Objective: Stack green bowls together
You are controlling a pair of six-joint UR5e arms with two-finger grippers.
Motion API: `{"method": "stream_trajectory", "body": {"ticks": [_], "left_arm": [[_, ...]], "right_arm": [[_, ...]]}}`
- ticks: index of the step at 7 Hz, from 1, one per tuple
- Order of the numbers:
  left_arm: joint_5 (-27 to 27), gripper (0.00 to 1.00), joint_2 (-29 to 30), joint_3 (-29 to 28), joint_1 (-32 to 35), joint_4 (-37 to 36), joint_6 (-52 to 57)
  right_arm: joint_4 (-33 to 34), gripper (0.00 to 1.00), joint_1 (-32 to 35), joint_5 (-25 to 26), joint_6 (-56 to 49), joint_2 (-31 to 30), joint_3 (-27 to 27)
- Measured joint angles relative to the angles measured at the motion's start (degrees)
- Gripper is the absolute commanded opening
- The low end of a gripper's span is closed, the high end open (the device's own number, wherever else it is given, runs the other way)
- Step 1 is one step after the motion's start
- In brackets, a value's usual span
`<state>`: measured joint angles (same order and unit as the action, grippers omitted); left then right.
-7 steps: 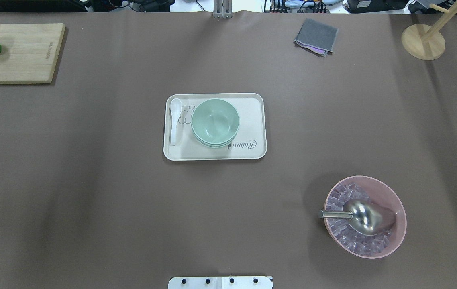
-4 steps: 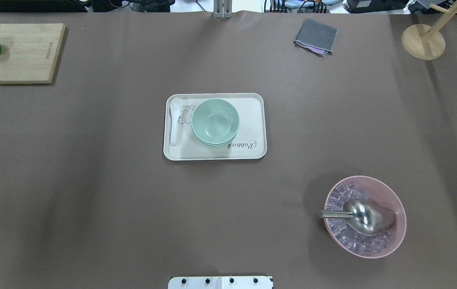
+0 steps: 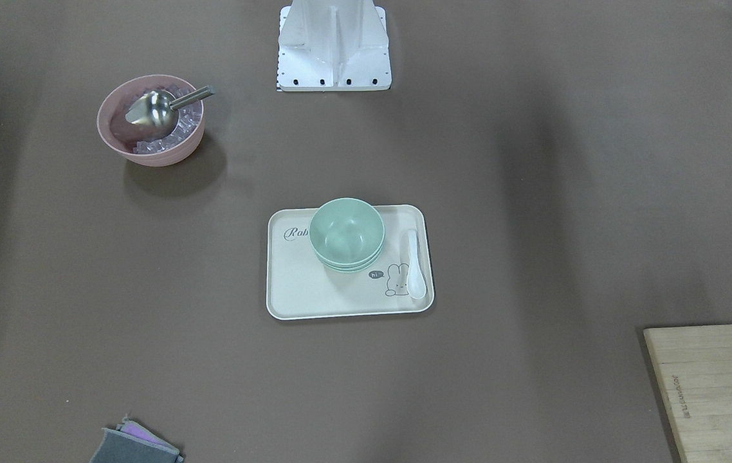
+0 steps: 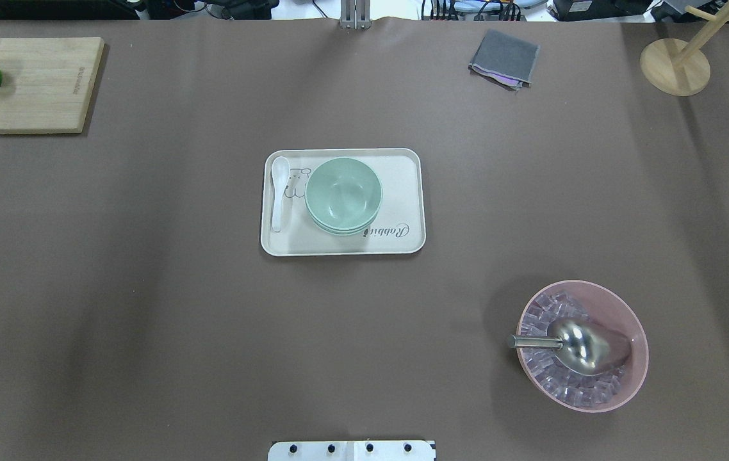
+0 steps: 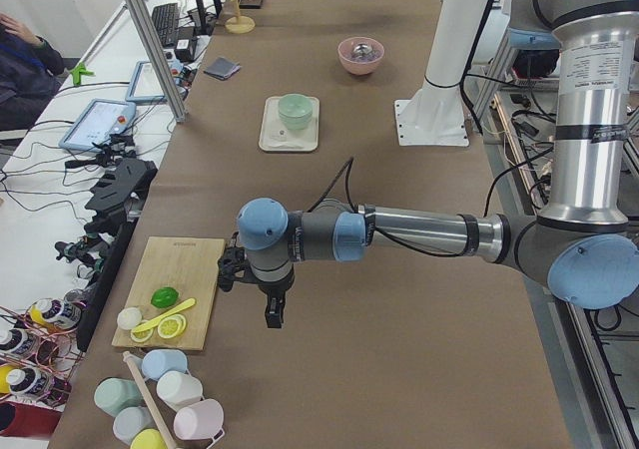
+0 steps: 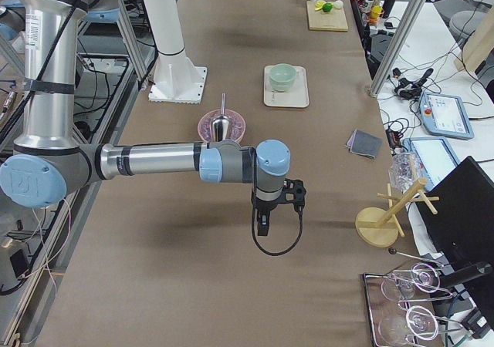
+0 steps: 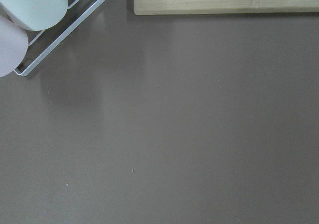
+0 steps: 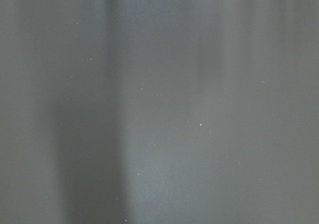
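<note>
Three green bowls [image 4: 343,192] sit nested in one stack on the tray [image 4: 403,198] at the table's centre, with a white spoon [image 4: 279,192] beside them. The left gripper [image 5: 272,315] hangs over the table near the cutting board [image 5: 180,289] at the left end. The right gripper [image 6: 262,228] hangs toward the right end, past the pink bowl [image 4: 635,333] with its metal scoop [image 4: 585,346]. For both grippers, seen only from the side, I cannot tell whether the fingers are spread or pressed together.
</note>
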<state>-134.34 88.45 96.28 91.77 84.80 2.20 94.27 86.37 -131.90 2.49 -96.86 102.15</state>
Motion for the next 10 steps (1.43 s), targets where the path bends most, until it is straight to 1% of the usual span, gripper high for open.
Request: {"method": "stream_trajectory", "body": {"ticks": [10], "left_arm": [[0.0,0.99,-0.2,0.2,0.1,-0.1,0.0]], "right_arm": [[0.0,1.00,-0.6,-1.2,0.0,-0.1,0.0]]}}
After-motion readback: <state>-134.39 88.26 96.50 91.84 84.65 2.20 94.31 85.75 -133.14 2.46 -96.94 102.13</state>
